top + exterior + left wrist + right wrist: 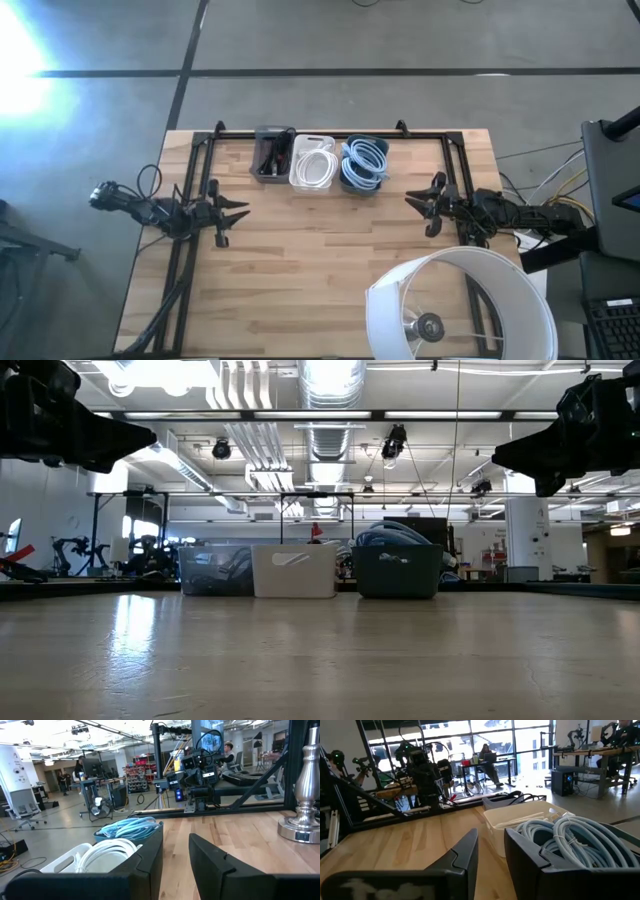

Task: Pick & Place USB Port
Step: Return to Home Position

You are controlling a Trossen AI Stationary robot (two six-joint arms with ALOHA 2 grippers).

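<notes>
A light wooden table (320, 265) carries three bins in a row along its far edge. The dark plastic bin (257, 160) stands on the left, the white plastic bin (313, 139) in the middle and the blue plastic bin (362, 190) on the right, each just beside the next. Coiled white cable (316, 170) lies in the middle bin and coiled light-blue cables (366, 160) in the right one. The left gripper (240, 212) hangs over the table's left side, the right gripper (412, 200) over its right, well apart and facing each other. A white drum-shaded lamp (470, 300) stands at the near right corner.
</notes>
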